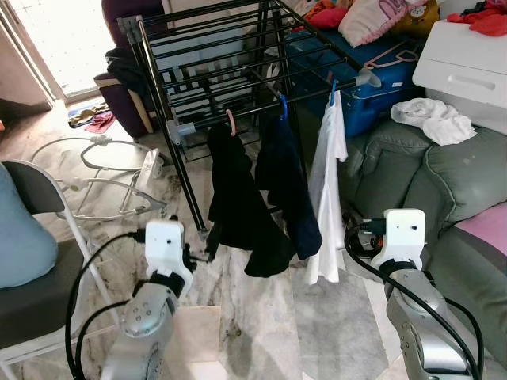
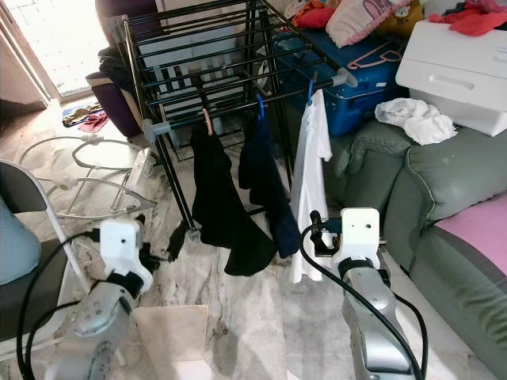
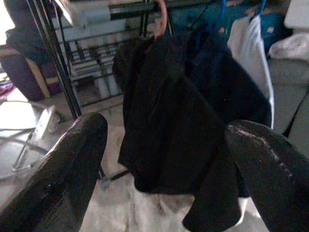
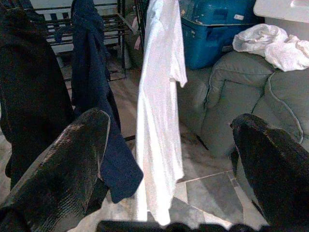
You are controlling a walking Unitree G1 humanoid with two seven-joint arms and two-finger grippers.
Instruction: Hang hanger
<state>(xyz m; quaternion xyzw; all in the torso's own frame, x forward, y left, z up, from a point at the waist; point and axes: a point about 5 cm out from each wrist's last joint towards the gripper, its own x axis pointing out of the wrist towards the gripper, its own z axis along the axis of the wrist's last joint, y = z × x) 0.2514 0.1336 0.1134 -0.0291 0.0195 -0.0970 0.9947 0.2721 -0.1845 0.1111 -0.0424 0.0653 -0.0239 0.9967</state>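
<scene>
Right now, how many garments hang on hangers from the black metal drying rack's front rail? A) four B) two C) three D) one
C: three hang from the black metal drying rack: a black garment on a pink hanger, a dark navy garment on a blue hanger, and a white shirt on a blue hanger.

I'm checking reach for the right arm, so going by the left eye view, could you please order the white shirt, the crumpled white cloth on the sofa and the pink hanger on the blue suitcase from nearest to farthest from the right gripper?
From the right gripper:
1. White shirt, hanging on the rack just beside it, toward the robot's left.
2. Crumpled white cloth, on the grey sofa's arm, farther back to the right.
3. Pink hanger, lying on the blue suitcase, farthest back.
</scene>
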